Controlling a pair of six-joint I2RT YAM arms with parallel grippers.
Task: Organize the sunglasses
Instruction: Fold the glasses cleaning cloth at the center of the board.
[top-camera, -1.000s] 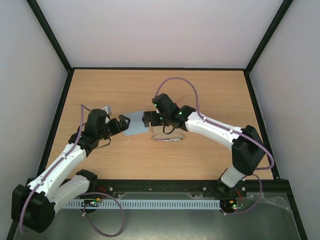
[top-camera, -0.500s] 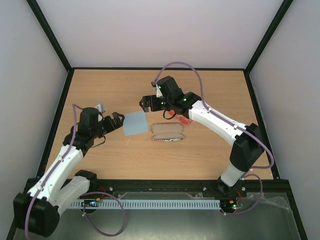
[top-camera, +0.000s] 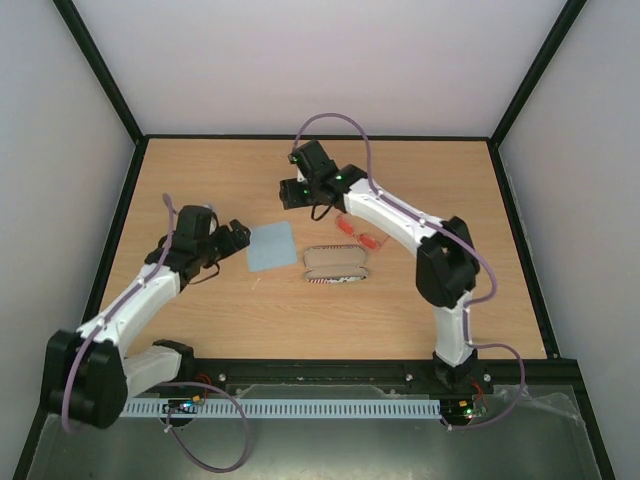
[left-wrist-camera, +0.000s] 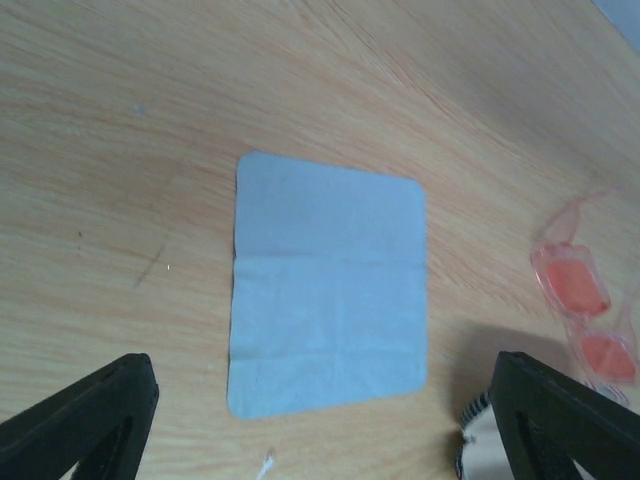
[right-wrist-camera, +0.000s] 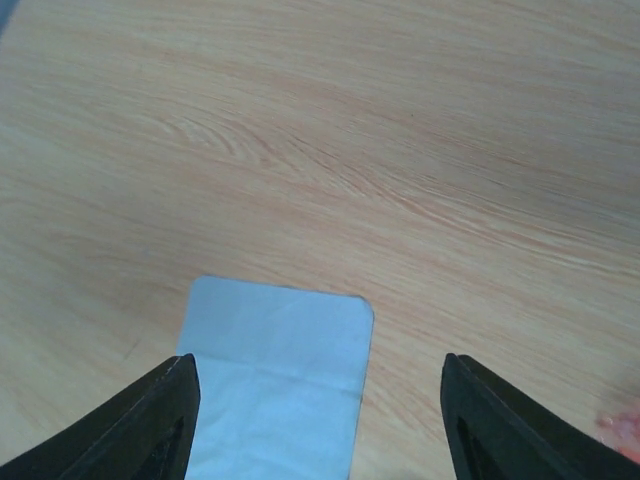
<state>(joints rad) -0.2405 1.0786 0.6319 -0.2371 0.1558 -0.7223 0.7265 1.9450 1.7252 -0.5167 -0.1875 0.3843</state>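
Sunglasses (top-camera: 358, 233) with a thin red-orange frame and orange-red lenses lie on the wooden table (top-camera: 200, 170), just past the far right end of an oblong case (top-camera: 337, 264) and close under the right arm's forearm. No finger touches them. In the left wrist view they show at the right edge (left-wrist-camera: 583, 318), lenses flat to the wood, with one slim temple arm trailing away. The case is tan on top with a striped edge and lies lengthwise across the table; only its corner (left-wrist-camera: 472, 452) shows in the left wrist view. Just left of it, apart by a thin strip of wood, a light blue square cloth (top-camera: 272, 245) is spread flat with faint fold creases (left-wrist-camera: 328, 325). The left gripper (top-camera: 238, 238) hangs at the cloth's left side, its jaws spread wide with nothing between them (left-wrist-camera: 322, 365). The right gripper (top-camera: 289, 192) is on the far side of the cloth, and its jaws are also apart and hold nothing (right-wrist-camera: 320, 362). The cloth's far edge (right-wrist-camera: 275, 390) lies below them.
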